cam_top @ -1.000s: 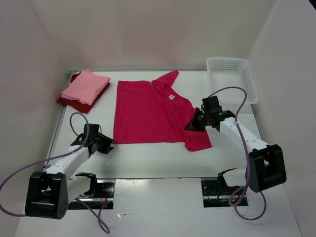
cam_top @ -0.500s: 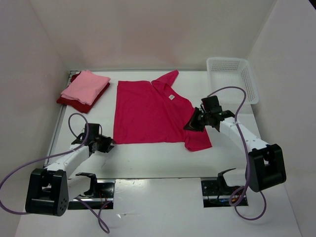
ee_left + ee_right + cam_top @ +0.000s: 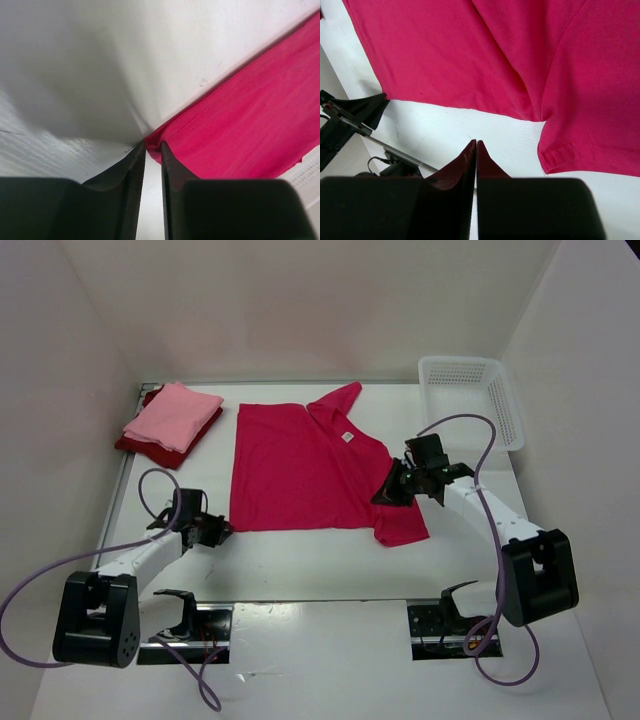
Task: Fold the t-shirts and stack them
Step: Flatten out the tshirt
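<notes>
The crimson-magenta t-shirt lies spread flat mid-table, one sleeve toward the back and one toward the near right. My left gripper sits low at its near-left hem corner. In the left wrist view the fingers stand a narrow gap apart, and the shirt has its corner right at the tips. My right gripper hovers over the near-right sleeve, shut and empty, above the shirt. The folded light pink t-shirt rests on the folded dark red t-shirt at the back left.
A white mesh basket stands at the back right corner. White walls close in the table at the back and both sides. The metal front rail and the arm bases run along the near edge.
The left gripper's jaws have narrowed around the shirt's hem corner and it has edged slightly toward the shirt. The right gripper has barely moved.
</notes>
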Motion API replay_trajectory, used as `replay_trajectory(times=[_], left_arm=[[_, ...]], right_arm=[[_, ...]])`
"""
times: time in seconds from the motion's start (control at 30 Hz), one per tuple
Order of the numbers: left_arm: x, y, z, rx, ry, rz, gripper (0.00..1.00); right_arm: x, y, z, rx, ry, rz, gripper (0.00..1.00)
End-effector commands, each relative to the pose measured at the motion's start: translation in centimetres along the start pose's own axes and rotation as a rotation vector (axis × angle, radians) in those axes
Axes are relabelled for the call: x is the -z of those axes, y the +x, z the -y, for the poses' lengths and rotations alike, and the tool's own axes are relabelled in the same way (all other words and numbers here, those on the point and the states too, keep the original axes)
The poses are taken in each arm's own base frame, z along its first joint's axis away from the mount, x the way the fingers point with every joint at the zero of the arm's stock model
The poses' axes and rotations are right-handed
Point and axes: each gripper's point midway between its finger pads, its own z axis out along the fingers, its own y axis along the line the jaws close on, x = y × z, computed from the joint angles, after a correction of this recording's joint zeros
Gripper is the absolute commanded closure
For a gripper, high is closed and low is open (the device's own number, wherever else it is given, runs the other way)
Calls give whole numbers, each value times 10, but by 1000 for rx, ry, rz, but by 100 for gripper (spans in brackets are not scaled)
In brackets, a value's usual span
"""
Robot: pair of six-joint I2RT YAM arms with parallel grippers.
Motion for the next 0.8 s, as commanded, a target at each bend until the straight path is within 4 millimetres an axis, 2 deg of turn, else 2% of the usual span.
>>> replay_trajectory(times=[0.0,0.07,0.13,0.17,0.2,0.23,0.3,0.33,0.37,0.4,0.43,0.47,0.53,0.57,0.7,0.77], left_arm=[[-2,-6,11,-5,16,30,75],[-2,-7,14,-5,17,30,79],[-2,-9,14,-5,15,42,84],[-2,-9,14,-16,14,42,90],[-1,-12,18,-16,22,55,92],[1,-14,24,-33,37,59,95],[11,-26,51,-82,89,95,99],[15,-31,61,-109,107,113,99],[21,-43,68,-149,115,142,100],[30,-57,90,-169,156,182,100],[35,-65,96,-186,162,202,100],[33,-83,94,-211,138,233,100],[35,-103,111,-233,160,249,100],[34,-120,110,-252,143,276,100],[25,-140,125,-324,134,301,100],[13,-147,123,-318,120,285,100]], right_arm=[[1,-10,-13,47,-35,27,93],[2,-14,-17,53,-46,40,92],[2,-14,-17,53,-46,40,85],[2,-14,-17,53,-46,40,81],[2,-14,-17,53,-46,40,72],[1,-14,-12,43,-37,39,68],[2,-18,1,18,17,69,57],[3,-21,8,4,44,79,55],[3,-18,18,-17,78,72,53],[-1,-14,26,-25,100,60,52],[-1,-15,33,-38,117,64,50],[-4,-7,40,-57,132,47,50],[-5,0,48,-97,151,42,50],[-3,-2,46,-103,151,59,50],[-3,6,63,-156,204,80,50],[-8,14,69,-190,220,75,50]])
